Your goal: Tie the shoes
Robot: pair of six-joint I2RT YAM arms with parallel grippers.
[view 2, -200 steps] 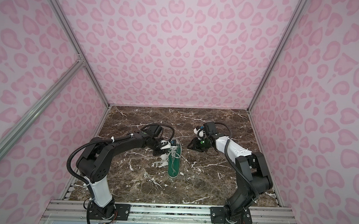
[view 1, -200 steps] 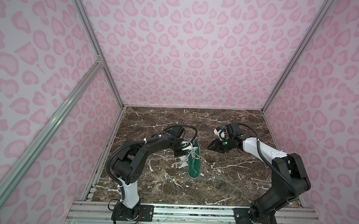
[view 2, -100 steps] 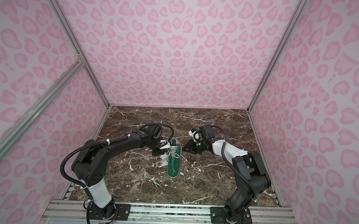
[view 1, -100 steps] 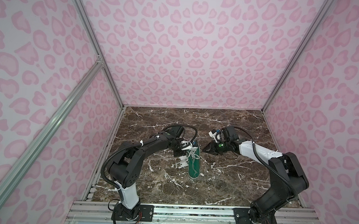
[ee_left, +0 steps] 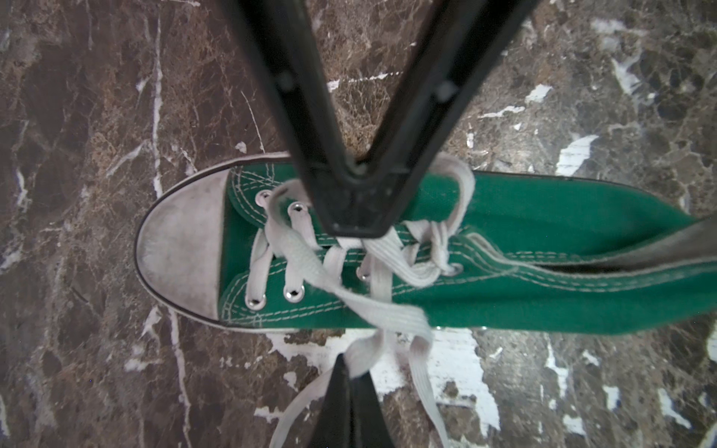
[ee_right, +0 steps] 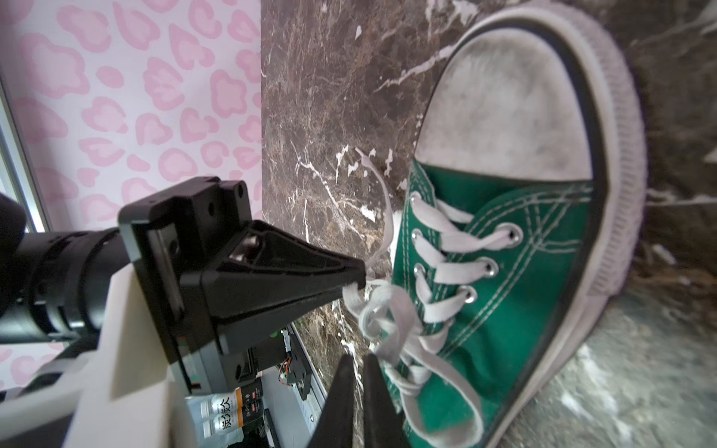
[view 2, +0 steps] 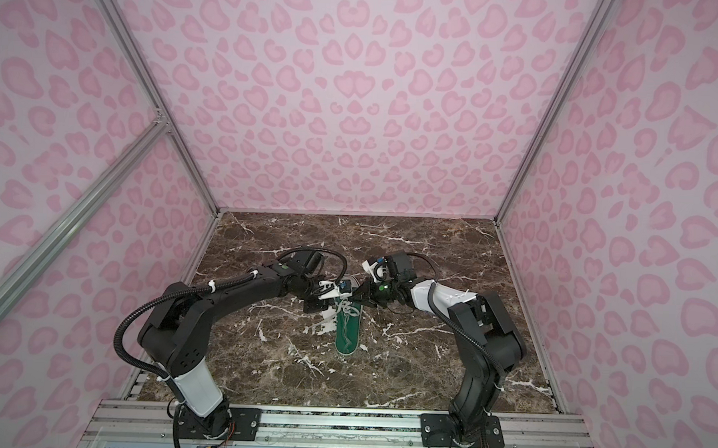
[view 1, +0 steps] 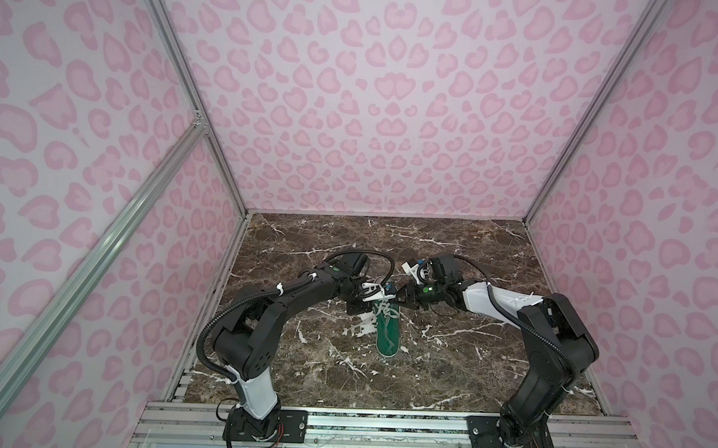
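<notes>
Left jaws clenched, right jaws slightly open. In both top views: meeting over the far end of the shoe point(view 1: 387, 336), mid-worktop point(view 1: 467, 375); long axis front to back, toe toward the far wall.

Left wrist view: left jaws pinching the lace point(ee_left: 388, 318) beside the shoe.

Right wrist view: right jaws slightly open, not yet shut on the lace at the crossing.

Best pulled apart evenly and low, without dragging the shoe.

Both top views look down from high at the front, taking in the whole brown marble desk point(view 1: 447, 362) from afar. Each wrist camera sits close over the green canvas sneaker with white toe cap point(ee_left: 543, 252) point(ee_right: 504, 271), shared with both top views point(view 1: 387, 334) point(view 2: 347, 328).
</notes>
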